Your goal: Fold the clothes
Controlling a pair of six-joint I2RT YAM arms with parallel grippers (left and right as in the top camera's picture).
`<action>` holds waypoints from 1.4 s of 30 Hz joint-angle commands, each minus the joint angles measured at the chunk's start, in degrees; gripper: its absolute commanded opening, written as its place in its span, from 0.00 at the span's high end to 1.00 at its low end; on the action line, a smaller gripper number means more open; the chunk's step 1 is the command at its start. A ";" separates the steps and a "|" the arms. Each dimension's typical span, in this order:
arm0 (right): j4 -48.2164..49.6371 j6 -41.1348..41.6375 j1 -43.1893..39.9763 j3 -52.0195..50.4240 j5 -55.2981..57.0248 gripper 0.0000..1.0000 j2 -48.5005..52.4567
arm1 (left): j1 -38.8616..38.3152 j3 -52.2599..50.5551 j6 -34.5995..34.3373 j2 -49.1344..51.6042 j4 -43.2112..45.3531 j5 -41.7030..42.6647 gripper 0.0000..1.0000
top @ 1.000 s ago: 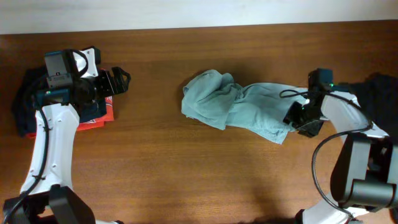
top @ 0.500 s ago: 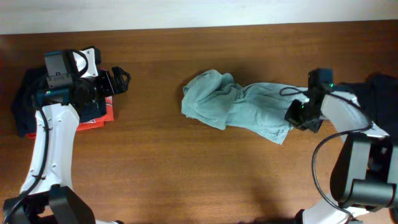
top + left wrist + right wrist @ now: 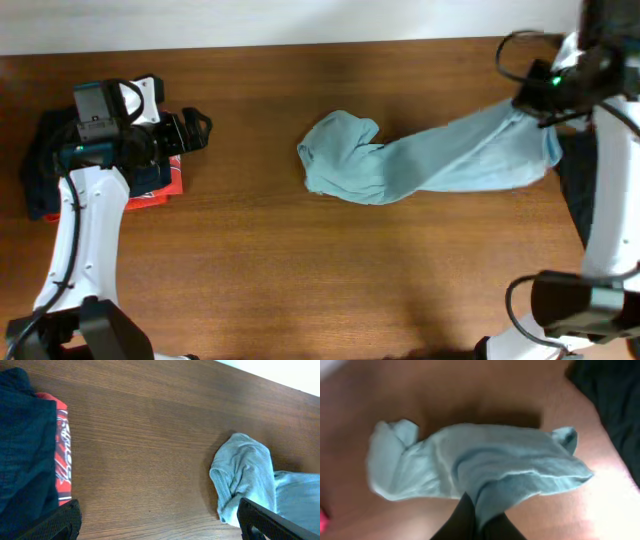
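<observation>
The clothes are a pale grey-blue T-shirt (image 3: 420,160) stretched across the middle of the table, its left end bunched (image 3: 245,477) on the wood. My right gripper (image 3: 535,100) is shut on the shirt's right end and holds it up off the table at the far right. In the right wrist view the cloth (image 3: 485,467) hangs from between the closed fingers (image 3: 462,522). My left gripper (image 3: 195,128) stands open at the far left, well apart from the shirt, with nothing between its fingers (image 3: 260,520).
Folded navy and red garments (image 3: 150,180) lie under the left arm at the table's left edge. A dark loose garment (image 3: 575,185) lies at the right edge, below the lifted shirt end. The table's far edge meets a white wall.
My right gripper closed on the shirt's right end, then rose and swung toward the back right, pulling the shirt out long. The left arm stayed where it was.
</observation>
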 commanded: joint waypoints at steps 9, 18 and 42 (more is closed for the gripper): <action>-4.11 -2.08 3.58 17.70 -0.31 0.96 -0.76 | -11.08 1.31 9.22 -4.68 -4.96 -0.15 0.01; -4.07 -2.29 3.58 17.70 -0.28 0.96 -0.48 | -24.87 1.29 15.02 -4.11 -4.74 -4.68 0.01; -2.47 -2.71 3.58 17.70 -0.31 0.96 -0.28 | -48.81 1.29 20.22 17.42 4.17 -36.06 0.01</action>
